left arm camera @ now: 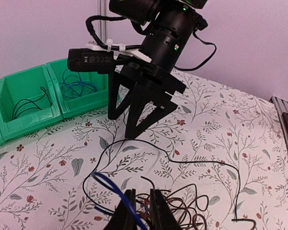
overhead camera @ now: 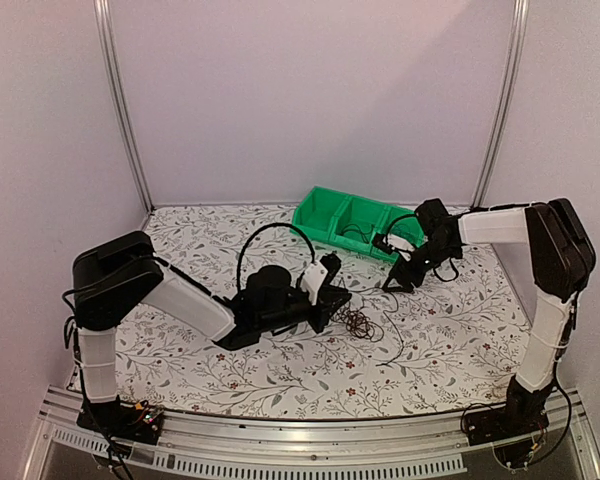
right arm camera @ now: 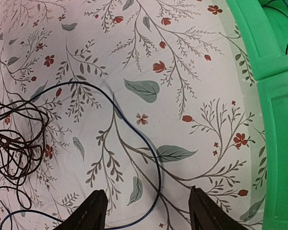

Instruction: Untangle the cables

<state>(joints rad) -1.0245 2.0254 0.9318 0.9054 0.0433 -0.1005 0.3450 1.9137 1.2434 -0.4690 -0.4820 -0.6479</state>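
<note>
**Top view:** left gripper (overhead camera: 338, 303) at centre frame, low over the flowered table (overhead camera: 450, 340), just beside the tangle (overhead camera: 358, 322) of dark brown and black cables; right gripper (overhead camera: 393, 283) right of centre, between the tangle and the green bins (overhead camera: 325, 215) at the rear.

**Left wrist view:** left fingers (left arm camera: 127, 215) at the bottom edge, nearly together with only a narrow gap; a blue cable (left arm camera: 110, 184) arcs from the lower left into that gap, though whether it is pinched cannot be told; the tangle lies at the bottom edge, just right of the fingers; a black cable (left arm camera: 197, 162) crosses mid-frame and drops toward the lower right; the right gripper stands above centre, jaws spread, tips pointing down toward the table, nothing between them; the bins sit at upper left, one holding a black coil (left arm camera: 29, 103), its neighbour a blue coil (left arm camera: 77, 86).

**Right wrist view:** right fingers (right arm camera: 93, 213) at the bottom edge, well apart; the blue cable loops over the table from the left side to centre frame and passes under the gap; the tangle lies at the left edge; a bin wall fills the right edge.
</note>
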